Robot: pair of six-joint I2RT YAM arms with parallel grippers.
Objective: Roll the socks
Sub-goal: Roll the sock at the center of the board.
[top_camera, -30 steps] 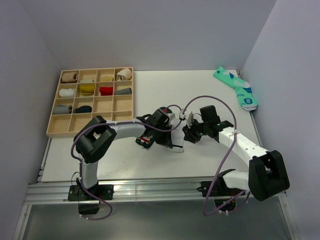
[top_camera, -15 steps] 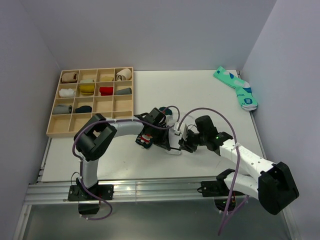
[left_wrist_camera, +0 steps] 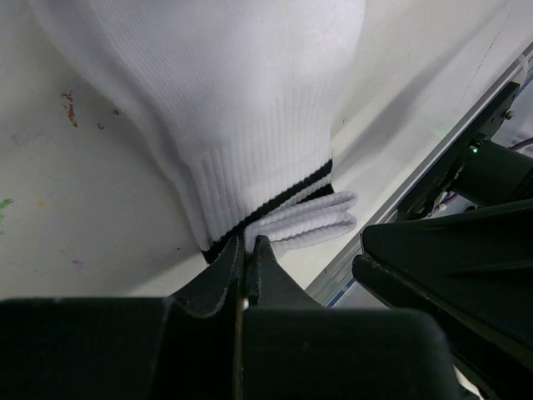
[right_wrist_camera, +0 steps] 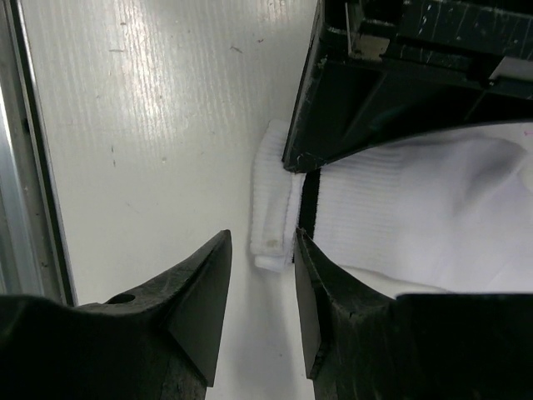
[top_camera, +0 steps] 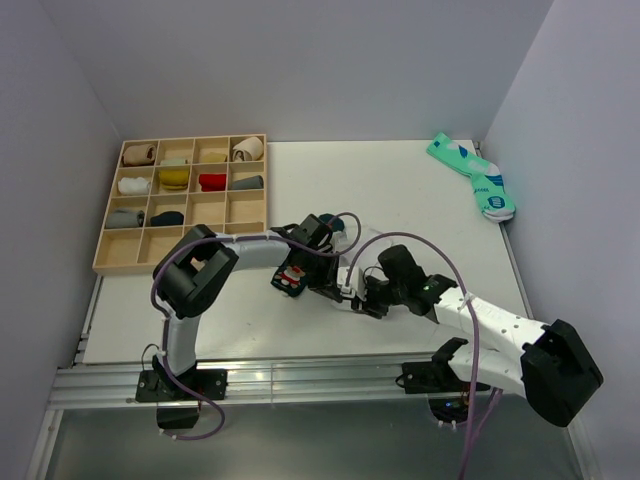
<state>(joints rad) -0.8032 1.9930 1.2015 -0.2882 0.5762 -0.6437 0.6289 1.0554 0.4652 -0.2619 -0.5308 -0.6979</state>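
Starting at the far left of the overhead view, a wooden tray [top_camera: 252,212] of small compartments sits at the table's [top_camera: 400,190] left edge, with rolled socks [top_camera: 176,178] in several of its cells. The left arm reaches from its base toward the middle of the table. Beneath its forearm lies the dark green sock [top_camera: 290,283], of which a dark patch with a red-and-white mark shows in front of the arm and a teal-green end behind it. The left gripper [left_wrist_camera: 243,248] has its jaws pressed together on the cuff of the white sock [left_wrist_camera: 233,108], pinching the ribbed fabric right at the black stripe. The rest of that sock spreads flat on the table beyond the fingertips. A folded bit of white cuff pokes out just past the stripe, toward the near edge of the table. Just to the right, the right gripper [right_wrist_camera: 262,240] is low over the table with its jaws apart. That folded cuff end lies in the gap between the fingers [right_wrist_camera: 200,292], closer to one than the other, and neither is pressing on it. The left gripper's black body fills the top of the right wrist view, just beside the cuff. At the far right back corner, well apart from both arms, lies the mint-green pair [top_camera: 473,177].
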